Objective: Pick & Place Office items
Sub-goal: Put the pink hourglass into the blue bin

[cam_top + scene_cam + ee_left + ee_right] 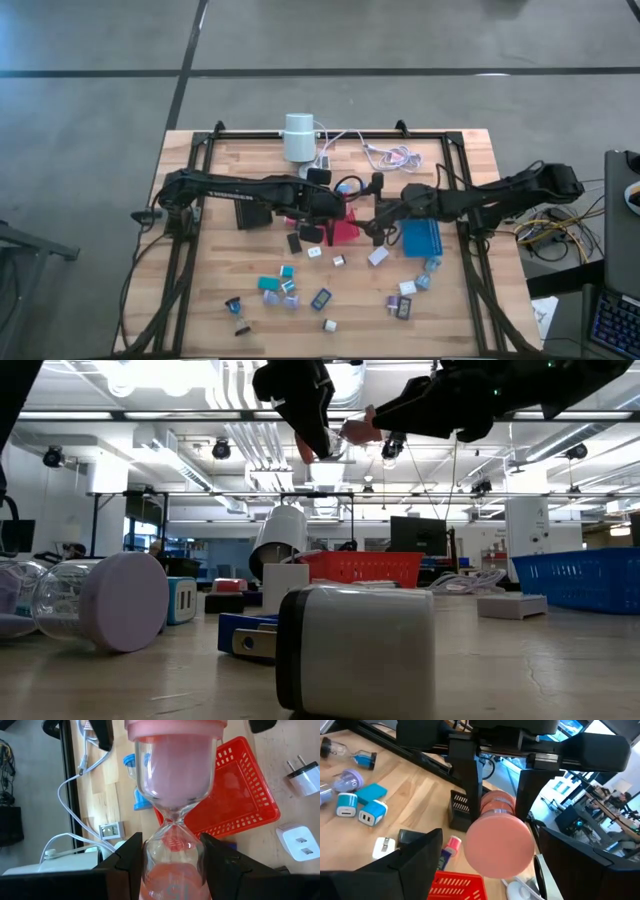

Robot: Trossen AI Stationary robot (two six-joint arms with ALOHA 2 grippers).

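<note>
Item: pink hourglass timer [175,795], clear glass bulbs with pink end caps and pink sand. Held aloft above the red tray [240,795] near the table's middle (clear of the wood, as the low view confirms).

Holder: left gripper [172,857], its two dark fingers closed narrowly on the lower bulb just below the waist of the glass. In the right wrist view the right gripper's fingers frame the timer's round pink cap [500,845] from either side.

Second arm: right gripper [375,228], brought in close and facing the timer end-on; its fingers [415,855] stand wide apart with the pink cap between them.

Trays: red tray [342,226] at centre, blue tray [420,237] just beside it to the right, black tray [250,212] to the left under the left arm.

Loose stock on the table [180,300]: white plug adapters [300,840], teal chargers [365,812], a lilac-capped timer [342,782], a blue hourglass timer [132,780]; most lie scattered toward the near edge, well apart from the trays.
</note>
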